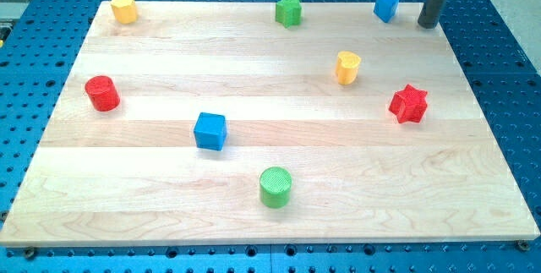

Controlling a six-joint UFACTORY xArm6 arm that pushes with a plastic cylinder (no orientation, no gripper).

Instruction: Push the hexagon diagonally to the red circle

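Observation:
A yellow hexagon [124, 8] sits at the board's top left corner. A red circle [102, 93] lies near the left edge, below the hexagon and a little to its left. My tip [428, 25] is at the top right corner of the board, far to the right of both. It stands just right of a blue block [387, 6] and touches nothing.
A green star [288, 10] is at the top middle. A second yellow block [347, 67] and a red star [409, 103] are on the right. A blue cube [210, 130] and a green circle [275, 187] are lower middle. The wooden board [473, 180] lies on a blue perforated table.

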